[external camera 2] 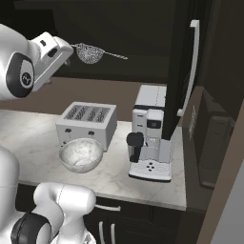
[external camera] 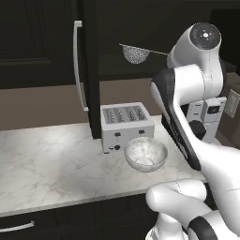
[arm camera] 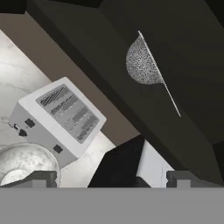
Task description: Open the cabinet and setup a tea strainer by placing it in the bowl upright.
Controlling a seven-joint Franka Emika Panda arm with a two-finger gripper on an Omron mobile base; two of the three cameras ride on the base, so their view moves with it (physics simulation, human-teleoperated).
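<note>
1. The cabinet [external camera: 89, 70] stands open, its door edge-on at upper left of the left base view.
2. The tea strainer [arm camera: 144, 65] rests on the cabinet shelf, upper right of the hand view, handle pointing lower right.
3. The gripper [arm camera: 111, 177] is spread wide and holds nothing, well short of the strainer.
4. The bowl [external camera: 146, 153] sits on the counter [external camera: 51, 159] just in front of the toaster [external camera: 126, 125].
5. Risk: the thin handle could slip from the fingers, or the strainer could tip on release.
</note>
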